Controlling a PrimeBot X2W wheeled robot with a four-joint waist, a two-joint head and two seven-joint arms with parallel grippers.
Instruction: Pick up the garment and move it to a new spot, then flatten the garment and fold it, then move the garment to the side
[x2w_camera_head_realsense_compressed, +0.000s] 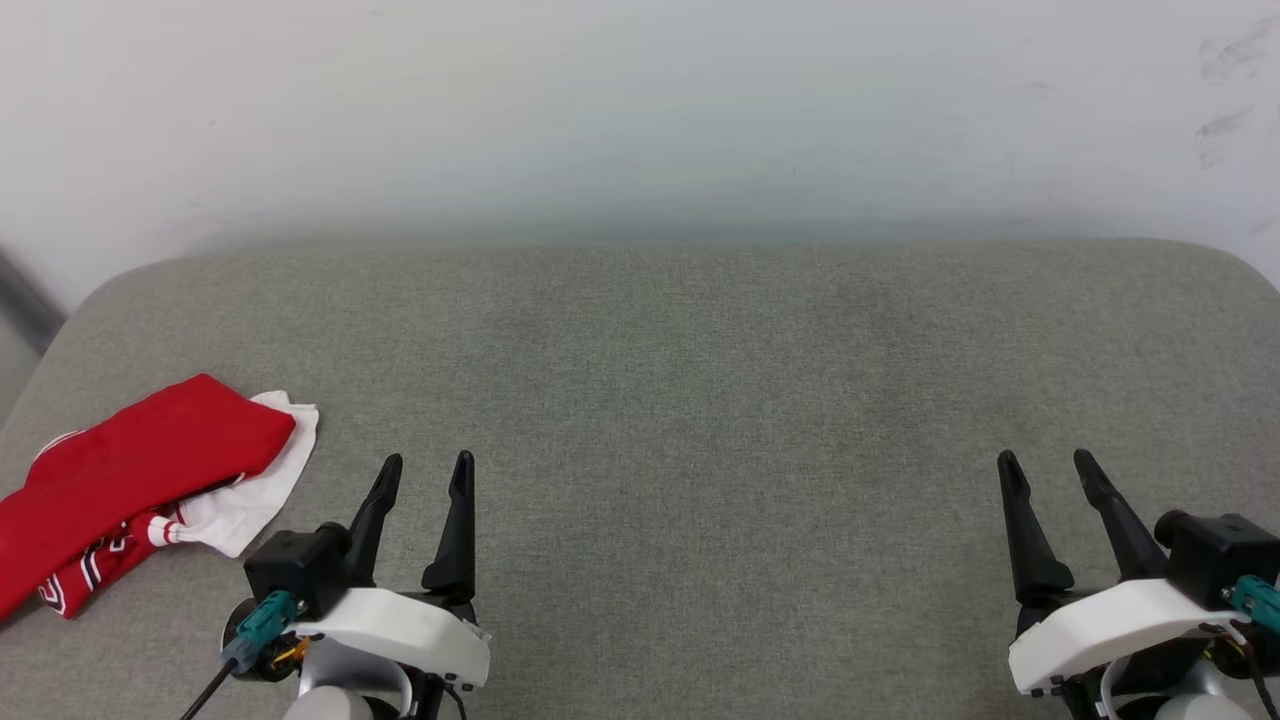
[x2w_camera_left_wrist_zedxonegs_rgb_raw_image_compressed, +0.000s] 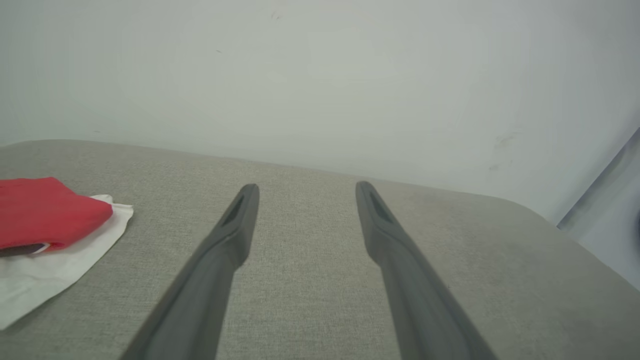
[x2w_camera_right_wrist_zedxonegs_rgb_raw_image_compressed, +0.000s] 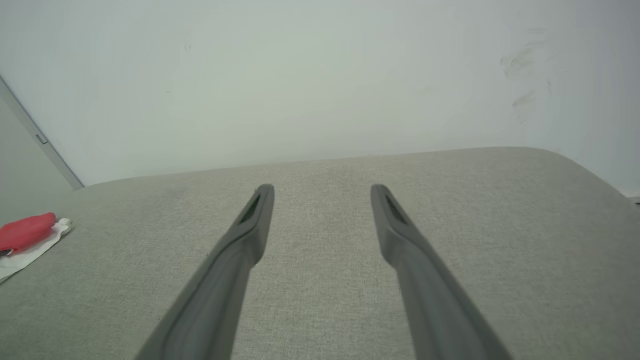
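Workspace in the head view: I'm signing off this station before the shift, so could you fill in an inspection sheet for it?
Surface: grey fabric cushion with rounded corners.
Job's things: red and white jersey, bunched at the cushion's left edge, neither gripper touching it.
Clutter: nothing seen.
Grippers: left gripper and right gripper, both open and empty, over the near edge.
Cables: black cable from a teal connector at the left wrist; second teal connector at the right wrist.
Surroundings: pale wall behind, scuff marks at upper right.
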